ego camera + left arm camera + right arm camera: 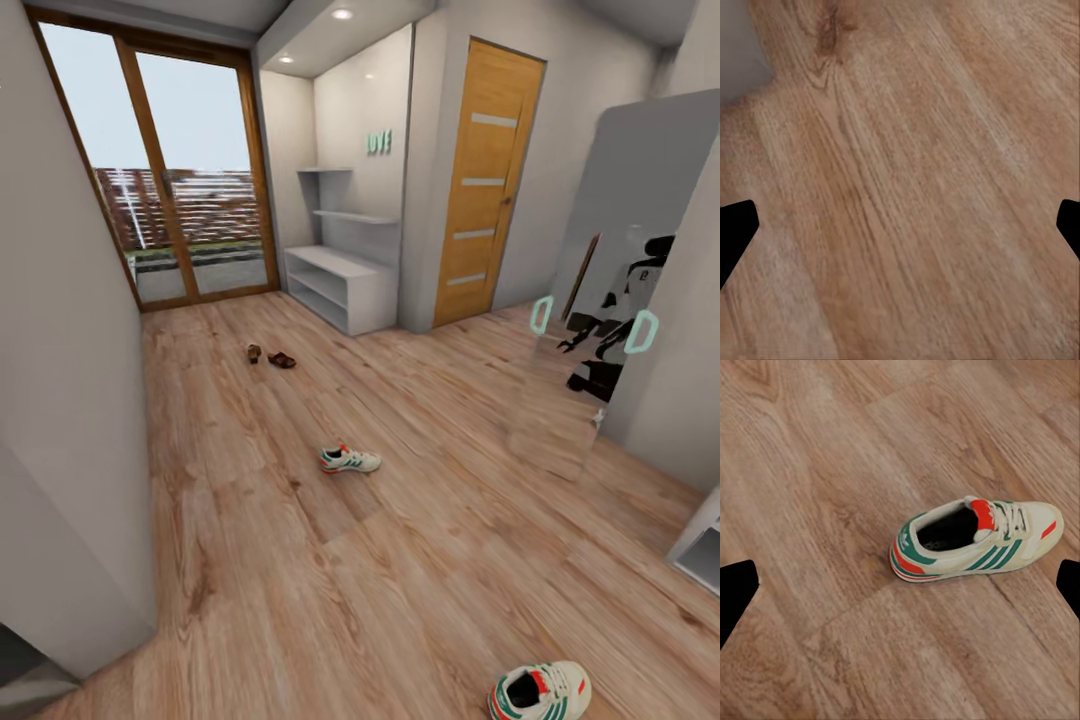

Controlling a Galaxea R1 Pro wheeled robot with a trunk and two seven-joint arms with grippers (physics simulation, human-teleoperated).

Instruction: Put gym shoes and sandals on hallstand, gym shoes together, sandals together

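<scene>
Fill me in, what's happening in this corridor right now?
Nothing is picked up yet. Both gym shoes lie apart on the wood floor: the near gym shoe sits below the open right gripper, the far gym shoe mid-corridor. The two sandals lie close together by the glass door. The hallstand holds no shoes. The left gripper is open over bare floor.

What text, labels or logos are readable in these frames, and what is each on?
"LOVE", as best it reads: teal letters on the white wall above the hallstand. Small and blurred, so not certain.
Near gym shoe: a dark mark on the insole, too blurred to read.
Far gym shoe and sandals: too small to show any text.
</scene>
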